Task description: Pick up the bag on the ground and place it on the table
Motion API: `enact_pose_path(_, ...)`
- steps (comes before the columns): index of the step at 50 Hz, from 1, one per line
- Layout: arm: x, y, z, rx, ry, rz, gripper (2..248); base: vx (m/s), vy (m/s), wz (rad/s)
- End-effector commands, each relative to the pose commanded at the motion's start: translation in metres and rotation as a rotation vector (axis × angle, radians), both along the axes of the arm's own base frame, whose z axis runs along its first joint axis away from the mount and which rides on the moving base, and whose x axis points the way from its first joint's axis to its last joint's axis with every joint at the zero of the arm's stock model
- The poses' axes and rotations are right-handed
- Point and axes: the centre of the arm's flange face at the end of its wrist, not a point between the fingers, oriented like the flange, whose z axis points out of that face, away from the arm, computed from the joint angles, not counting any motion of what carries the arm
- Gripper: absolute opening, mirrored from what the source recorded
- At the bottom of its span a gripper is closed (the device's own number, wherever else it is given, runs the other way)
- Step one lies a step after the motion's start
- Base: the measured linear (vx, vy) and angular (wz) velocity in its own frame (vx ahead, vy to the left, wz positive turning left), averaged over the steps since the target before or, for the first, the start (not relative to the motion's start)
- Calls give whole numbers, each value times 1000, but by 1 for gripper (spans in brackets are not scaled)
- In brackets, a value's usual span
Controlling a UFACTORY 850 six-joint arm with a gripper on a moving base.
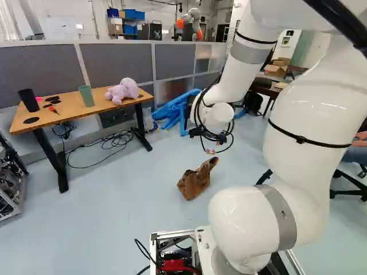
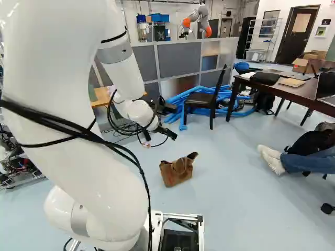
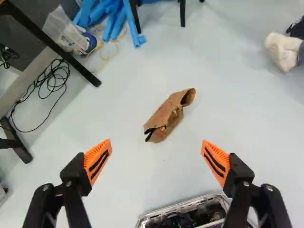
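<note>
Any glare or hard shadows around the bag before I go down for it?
Wrist view: no glare on the bag, though its open end is dark inside; the floor around it is pale, with no hard shadow. Left base view: soft highlights on the white arm. Right base view: bag clearly lit, its folds shaded.

Robotics lab, another robot, grey partitions, coiled cables

The gripper hangs, 2 fingers spread wide.

The bag's underside is hidden; both base views crop the arm.
</note>
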Motion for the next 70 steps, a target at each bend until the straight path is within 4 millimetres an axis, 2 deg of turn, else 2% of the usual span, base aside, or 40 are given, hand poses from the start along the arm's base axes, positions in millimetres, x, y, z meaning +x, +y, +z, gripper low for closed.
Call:
enact_pose_path(27,43,-7,-10,88,118,-85,247,0,0,0)
enact_pose_path(55,104,-31,-47,94,146,-130,247,0,0,0)
enact_pose_path(70,126,-45,-68,96,160,-153,247,0,0,0)
